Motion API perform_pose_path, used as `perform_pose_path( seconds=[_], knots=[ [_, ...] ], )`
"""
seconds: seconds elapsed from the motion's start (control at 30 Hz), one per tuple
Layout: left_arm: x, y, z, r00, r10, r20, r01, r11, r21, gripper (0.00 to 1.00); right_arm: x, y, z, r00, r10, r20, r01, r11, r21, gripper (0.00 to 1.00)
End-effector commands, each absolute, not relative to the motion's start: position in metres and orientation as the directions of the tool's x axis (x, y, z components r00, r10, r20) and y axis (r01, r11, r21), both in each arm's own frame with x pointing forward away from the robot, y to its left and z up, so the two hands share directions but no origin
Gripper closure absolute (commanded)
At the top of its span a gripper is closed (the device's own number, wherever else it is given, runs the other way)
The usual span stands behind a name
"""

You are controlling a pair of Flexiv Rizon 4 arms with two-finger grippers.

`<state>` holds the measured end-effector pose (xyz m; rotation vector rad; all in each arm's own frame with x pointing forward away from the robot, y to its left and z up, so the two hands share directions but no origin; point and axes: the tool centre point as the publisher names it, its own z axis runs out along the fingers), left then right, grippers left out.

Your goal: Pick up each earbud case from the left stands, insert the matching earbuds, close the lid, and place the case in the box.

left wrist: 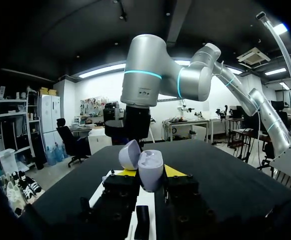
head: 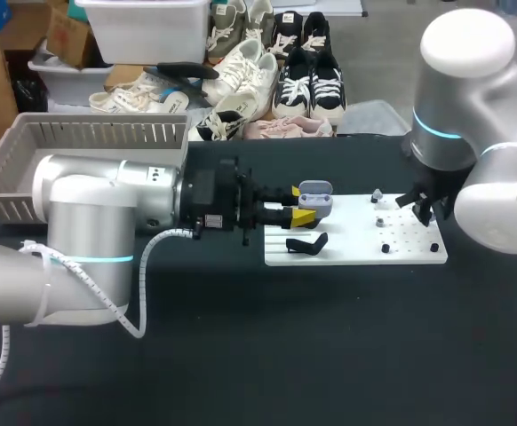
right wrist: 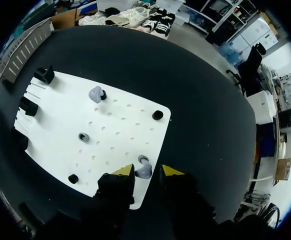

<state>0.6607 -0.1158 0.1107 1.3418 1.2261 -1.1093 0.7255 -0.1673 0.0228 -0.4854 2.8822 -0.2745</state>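
1. Earbud case (left wrist: pixel 150 166), lavender with its lid open, is clamped between the fingers of the left gripper (left wrist: pixel 150 172), over the left end of the white board (head: pixel 356 247) and clear of the black stand (head: pixel 307 242)
2. Right gripper (right wrist: pixel 147 171) stands parted around one earbud (right wrist: pixel 142 168) near the board's edge, not pinching it; a second earbud (right wrist: pixel 96 93) sits well apart
3. Judged progress: the case is picked up; both earbuds, the lid and the grey box (head: pixel 90 133) remain

The lavender earbud case (left wrist: pixel 149 172) looked like smooth, softly glossy plastic, the white pegboard (head: pixel 409 253) matt plastic, the black table cover (head: pixel 285 355) matt cloth, and the shell of the left arm (head: pixel 90 209) smooth, satin silver.
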Motion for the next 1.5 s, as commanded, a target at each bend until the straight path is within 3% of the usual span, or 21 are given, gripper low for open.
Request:
perform_pose_path(
  seconds=[0.03,0.3,0.43,1.1,1.5],
  knots=[
    [0.662,-0.116,0.11,0.078,0.113,-0.991,0.997,-0.025,0.075,1.0,0.727,-0.166,0.022,-0.926,-0.339,-0.166,-0.301,0.928,-0.218,0.71],
    [0.662,-0.116,0.11,0.078,0.113,-0.991,0.997,-0.025,0.075,1.0,0.727,-0.166,0.021,-0.927,-0.34,-0.158,-0.303,0.927,-0.22,0.78],
    [0.662,-0.116,0.11,0.078,0.113,-0.991,0.997,-0.025,0.075,1.0,0.727,-0.165,0.019,-0.928,-0.34,-0.153,-0.304,0.927,-0.219,1.0],
    [0.662,-0.116,0.11,0.078,0.113,-0.991,0.997,-0.025,0.075,1.0,0.718,-0.169,0.032,-0.93,-0.323,-0.175,-0.285,0.935,-0.212,1.0],
    [0.662,-0.116,0.11,0.078,0.113,-0.991,0.997,-0.025,0.075,1.0,0.691,-0.163,0.075,-0.934,-0.265,-0.24,-0.224,0.957,-0.183,1.0]
  ],
)
